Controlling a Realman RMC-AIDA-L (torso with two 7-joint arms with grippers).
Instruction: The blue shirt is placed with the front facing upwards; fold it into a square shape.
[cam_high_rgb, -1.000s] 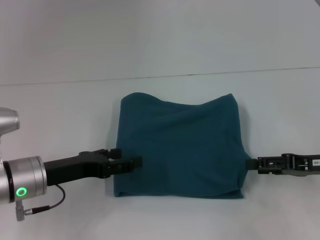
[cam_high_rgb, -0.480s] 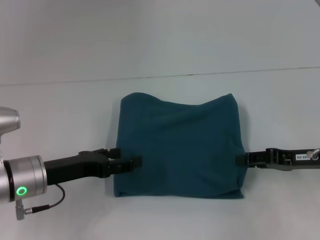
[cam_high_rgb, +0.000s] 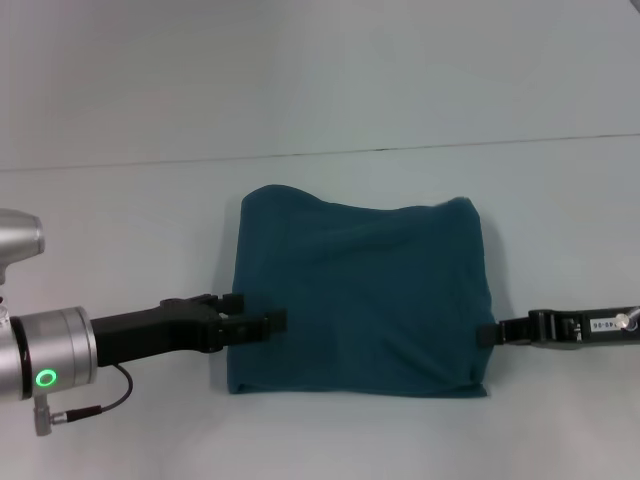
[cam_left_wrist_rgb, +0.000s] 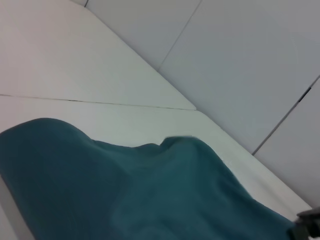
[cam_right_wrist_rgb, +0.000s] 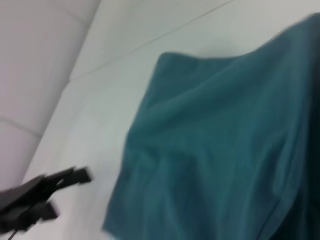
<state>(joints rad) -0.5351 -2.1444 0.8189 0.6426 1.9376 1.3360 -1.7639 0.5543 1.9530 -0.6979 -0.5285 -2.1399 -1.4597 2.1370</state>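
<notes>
The blue shirt (cam_high_rgb: 360, 295) lies folded into a rough square on the white table, plain teal side up; its lettering and neck label are hidden. It also shows in the left wrist view (cam_left_wrist_rgb: 150, 195) and the right wrist view (cam_right_wrist_rgb: 215, 150). My left gripper (cam_high_rgb: 262, 323) is low at the shirt's left edge, its tips over the cloth, open and holding nothing. It shows far off in the right wrist view (cam_right_wrist_rgb: 60, 192). My right gripper (cam_high_rgb: 485, 335) is low at the shirt's right edge near the front corner, touching the cloth.
The white table (cam_high_rgb: 120, 230) runs on beyond a thin seam behind the shirt. Bare table surface lies around the shirt on all sides.
My right gripper pushed left into the shirt's right edge, then drew back slightly and sits a little nearer me. The shirt's right side shifted slightly. The left arm has not moved.
</notes>
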